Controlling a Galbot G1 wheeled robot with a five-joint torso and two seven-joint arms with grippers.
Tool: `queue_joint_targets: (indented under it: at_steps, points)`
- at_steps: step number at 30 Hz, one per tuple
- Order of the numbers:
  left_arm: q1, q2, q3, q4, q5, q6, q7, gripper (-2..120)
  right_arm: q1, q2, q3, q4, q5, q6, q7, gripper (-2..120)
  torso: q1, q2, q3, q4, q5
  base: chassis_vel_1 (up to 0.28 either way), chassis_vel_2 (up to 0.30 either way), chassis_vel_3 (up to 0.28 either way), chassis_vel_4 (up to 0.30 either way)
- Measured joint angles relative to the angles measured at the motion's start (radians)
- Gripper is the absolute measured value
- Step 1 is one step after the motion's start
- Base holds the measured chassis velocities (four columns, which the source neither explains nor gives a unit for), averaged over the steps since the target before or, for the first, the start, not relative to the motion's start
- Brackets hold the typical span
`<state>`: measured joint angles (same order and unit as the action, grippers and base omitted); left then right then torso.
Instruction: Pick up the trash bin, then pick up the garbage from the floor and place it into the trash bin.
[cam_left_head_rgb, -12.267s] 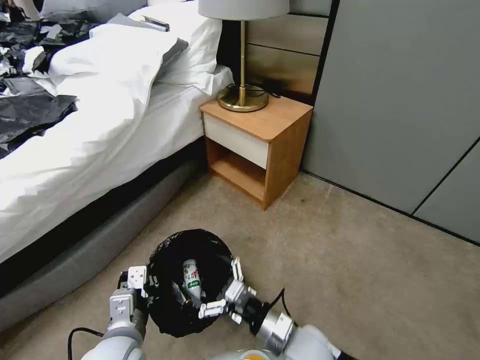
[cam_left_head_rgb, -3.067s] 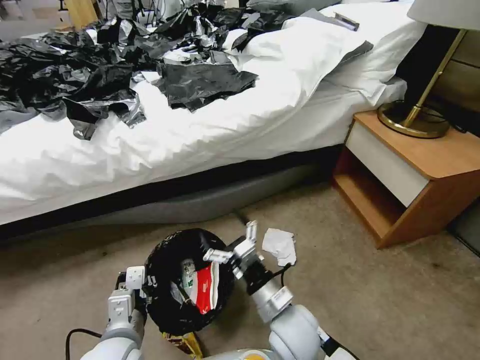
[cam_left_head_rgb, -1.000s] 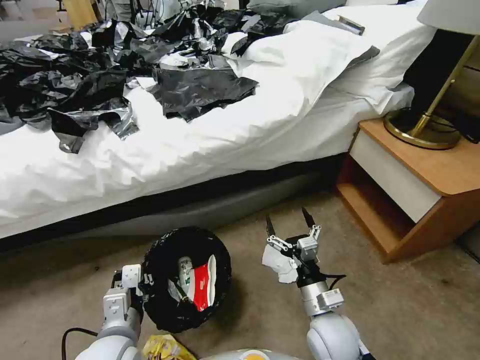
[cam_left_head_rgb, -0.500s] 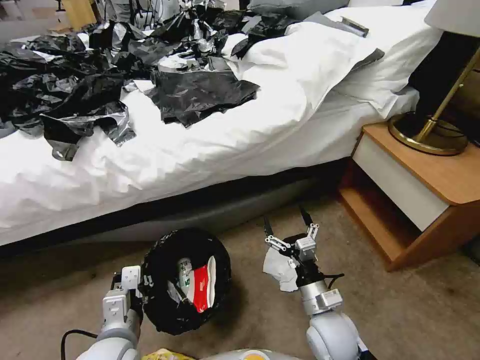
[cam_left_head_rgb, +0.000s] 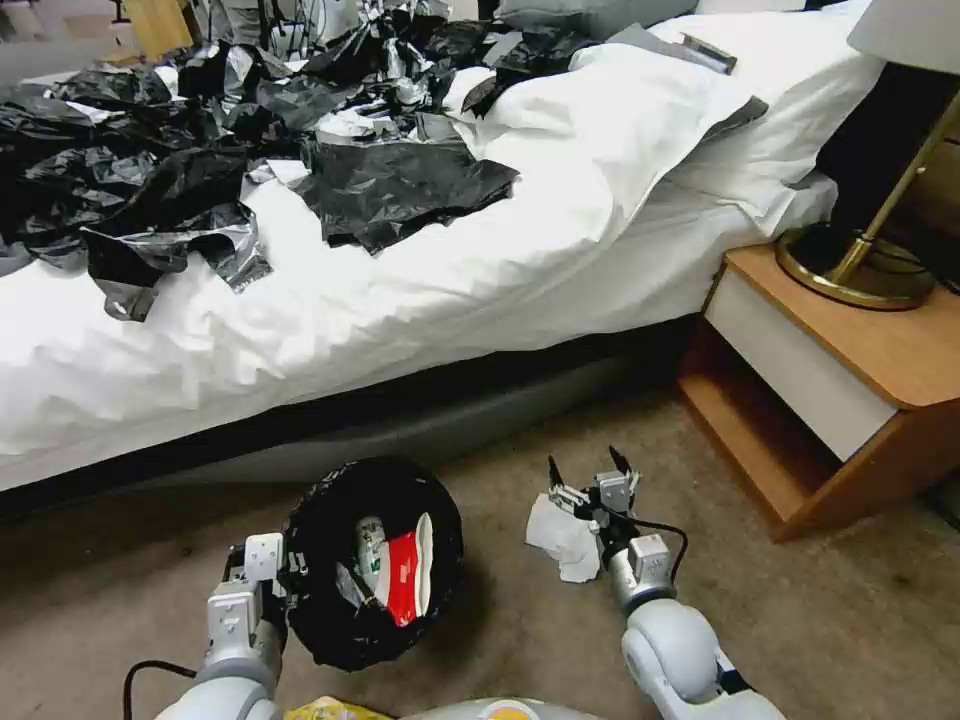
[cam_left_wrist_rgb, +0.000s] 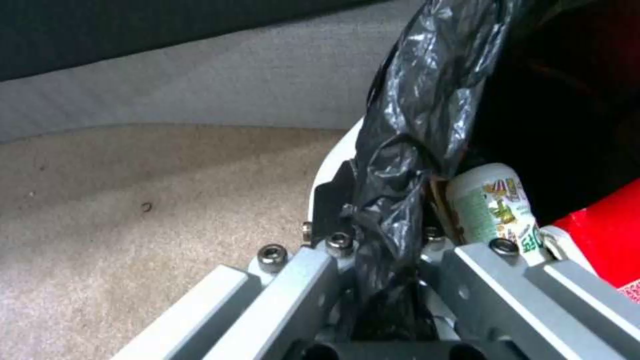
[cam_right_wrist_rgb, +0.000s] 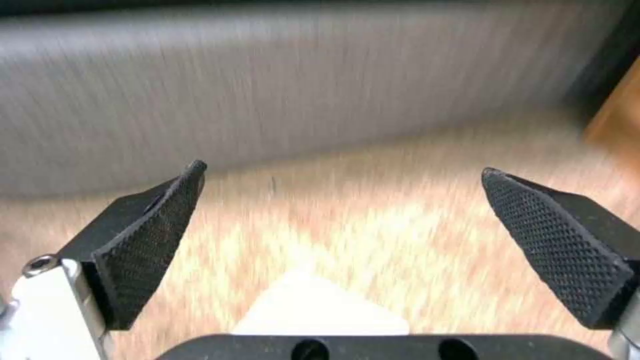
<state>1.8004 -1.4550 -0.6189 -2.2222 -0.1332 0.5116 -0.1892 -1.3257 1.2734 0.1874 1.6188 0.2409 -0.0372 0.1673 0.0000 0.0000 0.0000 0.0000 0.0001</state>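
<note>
The right gripper (cam_left_head_rgb: 590, 468) hangs with its fingers spread wide above a crumpled white tissue (cam_left_head_rgb: 562, 537) lying loose on the carpet just beside the trash bin (cam_left_head_rgb: 372, 560). The left gripper (cam_left_wrist_rgb: 383, 250) is clamped on that bin's bag-lined rim. A bottle (cam_left_head_rgb: 372, 548) and red carton (cam_left_head_rgb: 405, 580) are already inside; the tissue and a yellow wrapper (cam_left_head_rgb: 335, 709) remain.

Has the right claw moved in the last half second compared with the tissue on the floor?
Yes. The right claw, open, has come down toward the white tissue, while the nightstand kept its place in the head view.
</note>
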Motion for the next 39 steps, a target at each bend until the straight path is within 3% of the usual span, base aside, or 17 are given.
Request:
queue_joint_targets:
  at_steps: [10, 15, 25, 36, 39]
  points:
    - [-0.001, 0.0, 0.001, 0.002, 0.002, 0.0, 0.0, 0, 0.181, 0.011, -0.051, -0.245, 0.102, -0.09, -0.045, 100, 0.0, 0.0, 0.0, 0.0, -0.0002, 0.0, 0.0, 0.0, 0.0]
    - [0.002, -0.001, -0.002, 0.002, 0.003, 0.0, 0.0, 0, 0.218, 0.022, -0.066, -0.313, 0.134, -0.094, -0.056, 100, 0.0, 0.0, 0.0, 0.0001, 0.0, 0.0, 0.0, 0.0, 0.0]
    - [0.008, -0.003, -0.004, 0.0, 0.005, 0.0, 0.0, 0, 0.308, 0.059, -0.064, -0.572, 0.082, -0.06, -0.14, 100, 0.0, 0.0, 0.0, 0.0, -0.0001, 0.0, 0.0, 0.0, 0.0]
    - [0.006, -0.005, 0.0, 0.0, 0.01, 0.0, -0.001, 0, 0.269, 0.065, -0.064, -0.567, 0.046, -0.059, -0.141, 100, 0.0, 0.0, 0.0, -0.0001, -0.0002, 0.0, 0.0, 0.0, 0.0]
    - [0.006, -0.007, 0.003, 0.0, 0.012, 0.0, -0.003, 0, 0.252, 0.065, -0.072, -0.557, 0.026, -0.051, -0.139, 89, 0.0, 0.0, 0.0, -0.0003, -0.0005, 0.0, 0.0, 0.0, 0.0]
